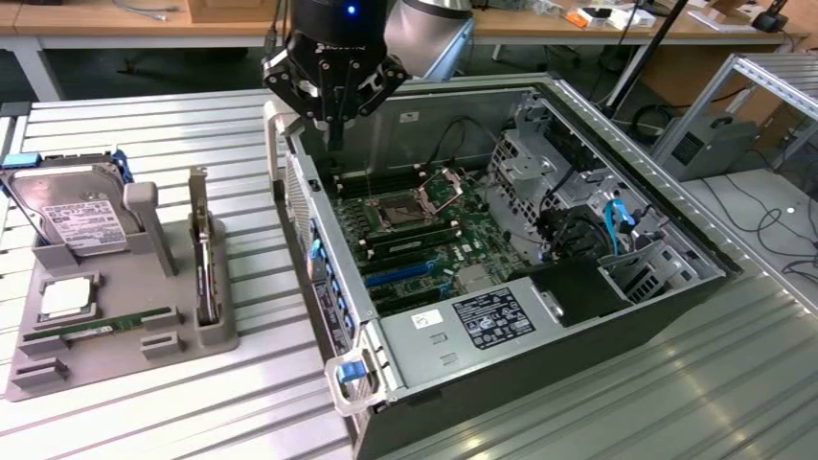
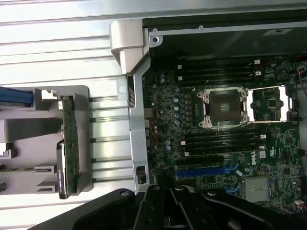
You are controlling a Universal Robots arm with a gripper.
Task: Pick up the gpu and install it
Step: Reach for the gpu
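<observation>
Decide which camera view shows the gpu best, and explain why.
The wrist view: the gpu sits in the grey holder, whole top edge visible. The exterior view shows it upright, thin, at an angle.

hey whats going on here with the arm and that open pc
The robot arm's gripper hangs shut and empty over the open computer case, at the edge nearest the grey holder. The gpu stands on edge in that holder, untouched, so it is not yet picked up or installed.
</observation>
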